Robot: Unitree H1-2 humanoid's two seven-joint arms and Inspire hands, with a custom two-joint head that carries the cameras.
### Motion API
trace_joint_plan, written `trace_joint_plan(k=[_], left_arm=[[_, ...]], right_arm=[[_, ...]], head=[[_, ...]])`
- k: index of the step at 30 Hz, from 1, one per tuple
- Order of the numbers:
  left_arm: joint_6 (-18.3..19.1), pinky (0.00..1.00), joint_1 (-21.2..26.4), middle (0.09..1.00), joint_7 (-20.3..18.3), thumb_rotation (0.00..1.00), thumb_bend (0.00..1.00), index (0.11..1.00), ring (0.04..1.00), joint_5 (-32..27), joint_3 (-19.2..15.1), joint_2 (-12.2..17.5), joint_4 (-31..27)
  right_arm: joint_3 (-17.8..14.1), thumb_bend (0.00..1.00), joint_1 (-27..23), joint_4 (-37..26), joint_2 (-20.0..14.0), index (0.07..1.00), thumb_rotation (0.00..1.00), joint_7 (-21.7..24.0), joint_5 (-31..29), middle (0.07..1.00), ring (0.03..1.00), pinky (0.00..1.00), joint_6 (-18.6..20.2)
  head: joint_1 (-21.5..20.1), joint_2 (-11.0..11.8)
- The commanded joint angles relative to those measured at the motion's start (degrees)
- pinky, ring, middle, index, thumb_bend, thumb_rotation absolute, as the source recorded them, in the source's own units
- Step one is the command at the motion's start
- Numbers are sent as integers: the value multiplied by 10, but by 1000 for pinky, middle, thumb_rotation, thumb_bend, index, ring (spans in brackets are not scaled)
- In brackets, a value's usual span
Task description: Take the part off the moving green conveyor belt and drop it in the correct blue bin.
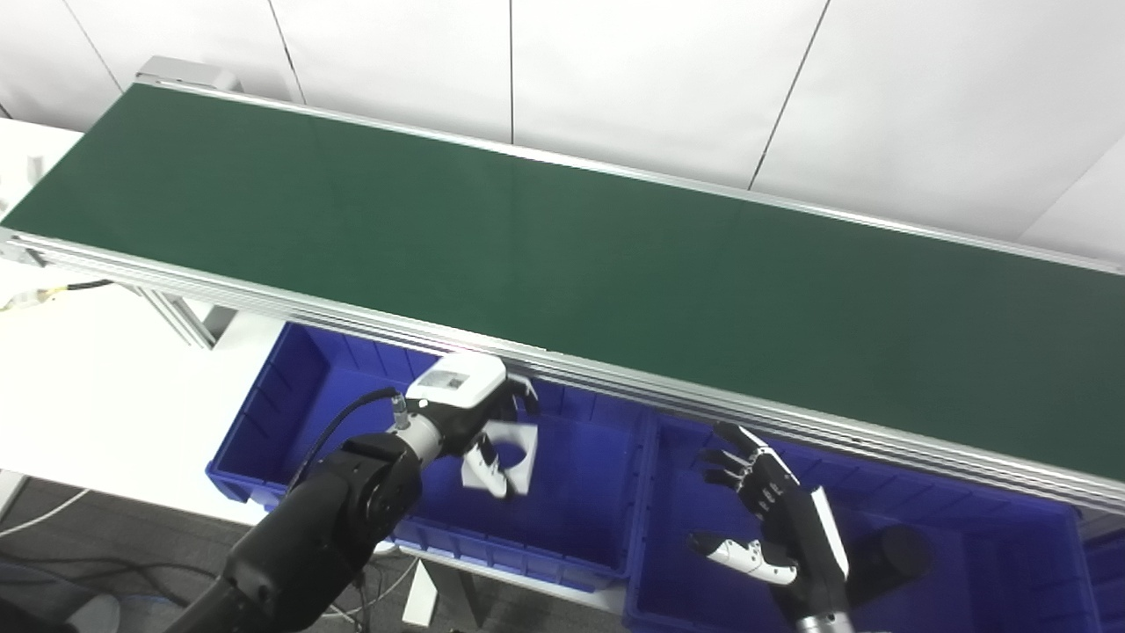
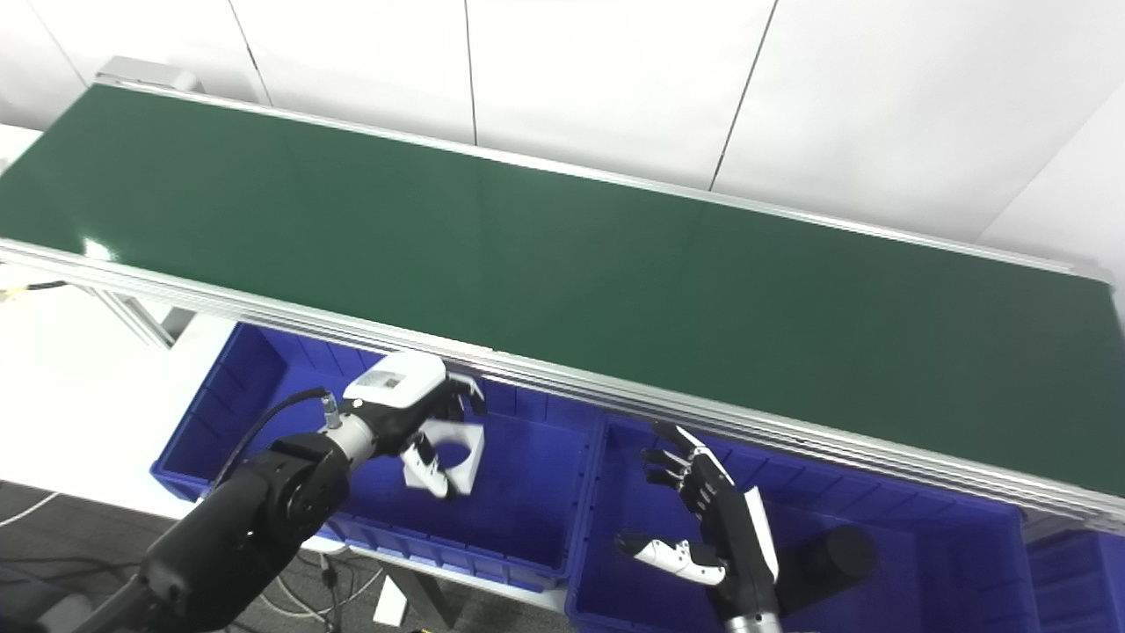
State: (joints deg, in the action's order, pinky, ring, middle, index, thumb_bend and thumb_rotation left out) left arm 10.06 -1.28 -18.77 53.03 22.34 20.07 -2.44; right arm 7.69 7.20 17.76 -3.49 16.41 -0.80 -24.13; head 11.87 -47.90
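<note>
Left hand (image 2: pixel 413 413) has let go of white ring part (image 2: pixel 453 453) over the left blue bin (image 2: pixel 518 519).
Part is loose just below its open fingers (image 2: pixel 428 466); right hand (image 2: pixel 703 519), released, waits beside.

Bins (image 1: pixel 562 563) below the conveyor belt's (image 1: pixel 562 255) near edge

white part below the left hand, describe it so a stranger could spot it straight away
Below the green conveyor belt sit blue bins; look over the left bin. There below the left hand is the white part, a flat pale piece with a round hole, unlike the dark cylinder in the right bin.
</note>
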Motion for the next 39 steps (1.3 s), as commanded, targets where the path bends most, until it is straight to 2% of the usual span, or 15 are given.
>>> trace_joint_plan(k=[1,7,18,21,22,23,24,26,29,34,37,38,39], left_arm=[[-7,758,19,834,-5,382,998,820,814,4,1,15,-18],[-10,788,20,862,-6,434,1000,846,835,0,6,22,-19],[-24,769,18,842,4,414,1000,842,819,-7,6,23,-15],[-35,729,9,823,2,404,1000,838,782,-58,-11,16,-37],[-37,715,-2,819,-5,401,1000,837,772,-106,-24,6,-62],[-38,619,-9,811,-9,380,1000,834,728,-139,-33,0,-79],[-38,573,-22,807,-17,366,1000,833,709,-188,-43,-11,-106],[-38,616,-40,805,-26,387,1000,836,736,-249,-49,-27,-146],[-38,625,-59,800,-33,412,1000,837,740,-306,-47,-48,-185],[-30,651,-68,820,-35,412,1000,841,770,-303,-26,-67,-208],[-48,665,-68,826,-25,409,1000,843,784,-300,-19,-71,-195],[-54,666,-68,827,-21,397,1000,841,786,-301,-19,-73,-190],[-64,670,-68,828,-15,381,1000,839,788,-302,-20,-74,-181]], right_arm=[[1,930,-4,-11,2,824,322,-4,-2,886,784,718,-28],[2,930,-5,-9,2,817,323,-3,-3,884,783,716,-28],[1,927,-6,-2,5,822,305,-2,-5,879,782,717,-28],[2,931,-6,1,4,829,313,-3,-4,879,781,715,-28],[1,932,-5,2,4,830,315,-4,-3,879,780,714,-28],[1,936,-5,3,3,829,318,-4,-3,880,780,712,-28],[1,936,-6,5,2,829,322,-5,-1,881,780,709,-28],[-1,934,-7,10,0,826,328,-4,-2,881,780,704,-28],[-4,930,-10,17,-2,825,326,0,-6,880,783,707,-28],[-7,936,-19,41,-9,826,343,-1,-2,878,779,706,-28],[-7,940,-24,56,-11,829,348,-1,-1,879,778,706,-28],[-7,940,-24,59,-11,829,348,-1,0,882,777,707,-28],[-6,938,-26,65,-10,829,346,0,0,885,777,707,-28]], head=[[-1,0],[0,2],[-6,11],[-8,12],[-13,18],[-13,19],[-13,23],[-9,29],[-4,35],[0,61],[-11,82],[-11,82],[-24,92]])
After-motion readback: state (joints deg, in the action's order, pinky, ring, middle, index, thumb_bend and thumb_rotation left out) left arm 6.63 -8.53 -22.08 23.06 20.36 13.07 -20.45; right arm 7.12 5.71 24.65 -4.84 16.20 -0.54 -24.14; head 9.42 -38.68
